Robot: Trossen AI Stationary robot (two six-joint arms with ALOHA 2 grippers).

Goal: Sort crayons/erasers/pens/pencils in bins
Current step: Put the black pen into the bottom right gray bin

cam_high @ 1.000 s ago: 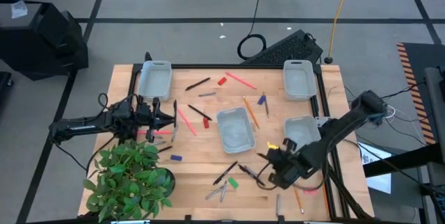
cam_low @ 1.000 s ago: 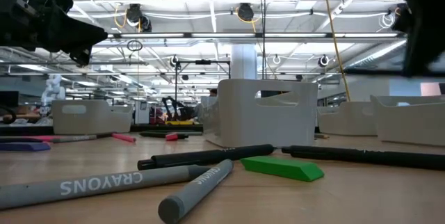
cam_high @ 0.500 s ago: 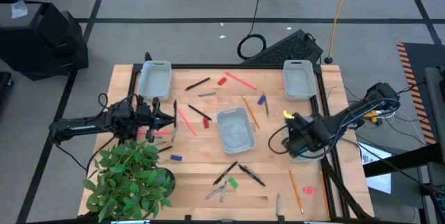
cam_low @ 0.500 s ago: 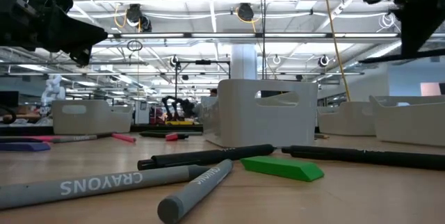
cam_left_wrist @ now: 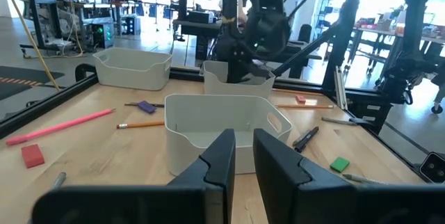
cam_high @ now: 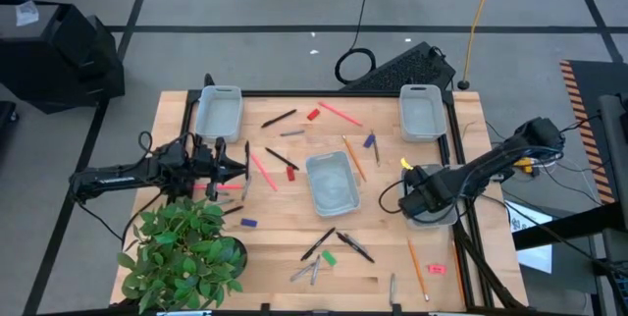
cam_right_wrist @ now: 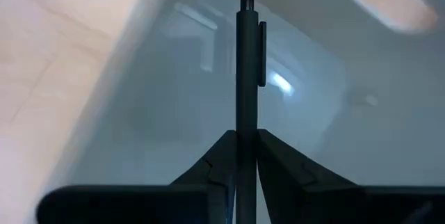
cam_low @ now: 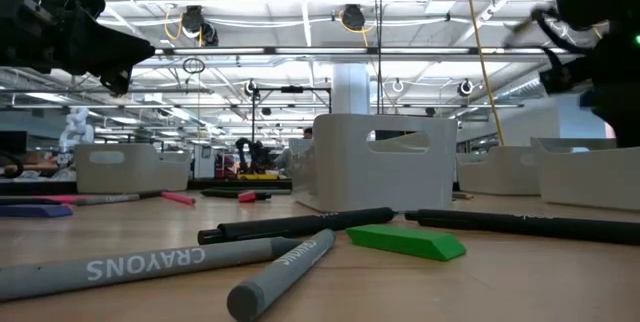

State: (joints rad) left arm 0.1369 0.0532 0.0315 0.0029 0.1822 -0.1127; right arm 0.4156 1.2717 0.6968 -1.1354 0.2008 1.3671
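A black pen stood clamped between the fingers of the right end effector, its clip end pointing down into a pale bin. In the high view that right end effector hung over the bin at the table's right edge. The left end effector hovered over the table's left side near a pink pencil, its fingers drawn to a narrow gap with nothing between them, facing the centre bin.
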